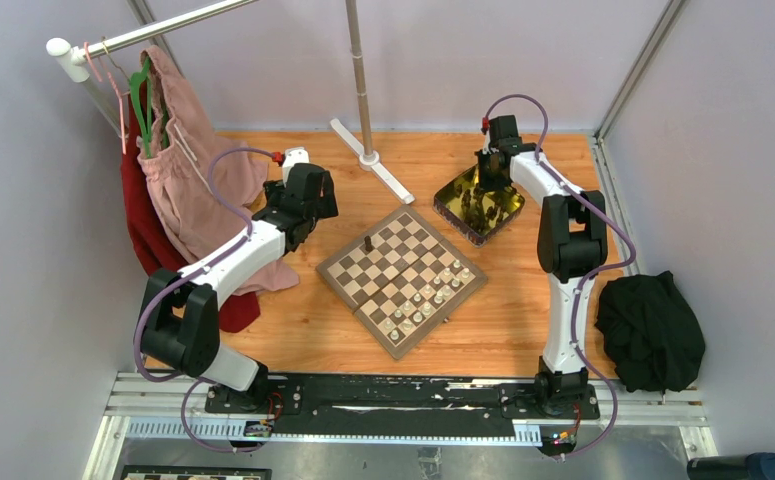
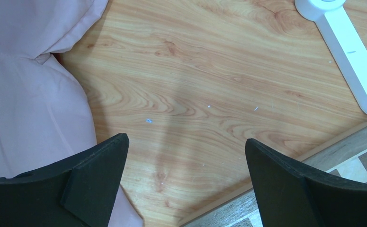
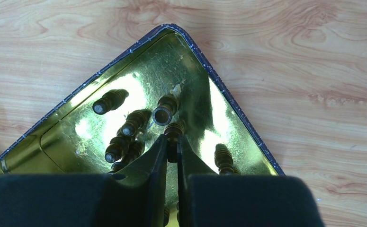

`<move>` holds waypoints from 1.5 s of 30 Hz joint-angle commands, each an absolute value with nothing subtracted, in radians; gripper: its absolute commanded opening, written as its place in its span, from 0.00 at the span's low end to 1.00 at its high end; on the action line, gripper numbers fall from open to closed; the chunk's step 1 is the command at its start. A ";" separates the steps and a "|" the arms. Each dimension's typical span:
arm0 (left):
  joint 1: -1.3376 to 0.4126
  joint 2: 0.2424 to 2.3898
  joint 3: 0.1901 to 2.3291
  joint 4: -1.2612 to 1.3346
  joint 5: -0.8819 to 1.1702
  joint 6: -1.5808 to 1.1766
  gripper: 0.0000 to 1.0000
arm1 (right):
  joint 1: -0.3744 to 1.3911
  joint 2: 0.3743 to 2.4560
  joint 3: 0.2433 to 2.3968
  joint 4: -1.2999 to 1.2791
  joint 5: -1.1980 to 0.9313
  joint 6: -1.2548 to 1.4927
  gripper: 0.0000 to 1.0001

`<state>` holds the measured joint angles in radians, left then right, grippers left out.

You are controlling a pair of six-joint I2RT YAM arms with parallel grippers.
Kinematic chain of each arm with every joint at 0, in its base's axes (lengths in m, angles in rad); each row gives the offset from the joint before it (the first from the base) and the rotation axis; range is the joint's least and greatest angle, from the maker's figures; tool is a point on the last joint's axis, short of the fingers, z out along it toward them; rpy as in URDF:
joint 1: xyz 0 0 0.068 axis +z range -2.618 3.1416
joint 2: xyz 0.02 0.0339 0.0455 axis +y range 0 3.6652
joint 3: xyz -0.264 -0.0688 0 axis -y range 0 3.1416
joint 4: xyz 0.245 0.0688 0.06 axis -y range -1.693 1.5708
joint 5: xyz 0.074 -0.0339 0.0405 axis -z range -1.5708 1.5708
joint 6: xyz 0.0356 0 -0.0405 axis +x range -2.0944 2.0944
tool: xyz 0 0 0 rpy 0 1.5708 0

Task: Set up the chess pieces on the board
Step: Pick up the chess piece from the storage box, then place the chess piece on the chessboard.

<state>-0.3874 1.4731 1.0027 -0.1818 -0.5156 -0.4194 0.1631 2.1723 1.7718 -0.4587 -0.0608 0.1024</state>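
Grey walls close in a pale wooden table (image 1: 523, 330). From above, the board (image 1: 348, 272) lies at its centre, turned like a diamond. Pale pieces (image 1: 431, 296) crowd its near-right edge and 1 lone dark piece (image 1: 367, 242) stands by the middle of the far-left edge. My right gripper (image 1: 482, 182) reaches down into the tin (image 1: 455, 222), just past the board's right corner.

At my left wrist, my left gripper (image 2: 186, 142) is spread wide and holds nothing. It hangs over bare wood between a pink cloth (image 2: 30, 94) and a white stand foot (image 2: 352, 56).

At my right wrist, the jaws are narrow and pinch 1 dark piece (image 3: 173, 128), which lies among other dark pieces (image 3: 133, 122) on the tin's floor. I think the grip sits near one end, so the piece may swing. I should lift straight up and slowly, clear the neighbours and the rim, then check how it hangs before carrying it to the board.
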 commanded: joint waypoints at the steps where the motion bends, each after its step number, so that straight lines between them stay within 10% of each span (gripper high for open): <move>1: -0.382 1.458 1.024 -0.170 -0.512 -0.414 1.00 | 0.150 2.116 1.786 -0.479 -0.058 0.091 0.00; 45: -0.382 1.348 0.968 -0.192 -0.471 -0.452 1.00 | 0.557 1.990 1.820 -0.541 -0.043 -0.030 0.00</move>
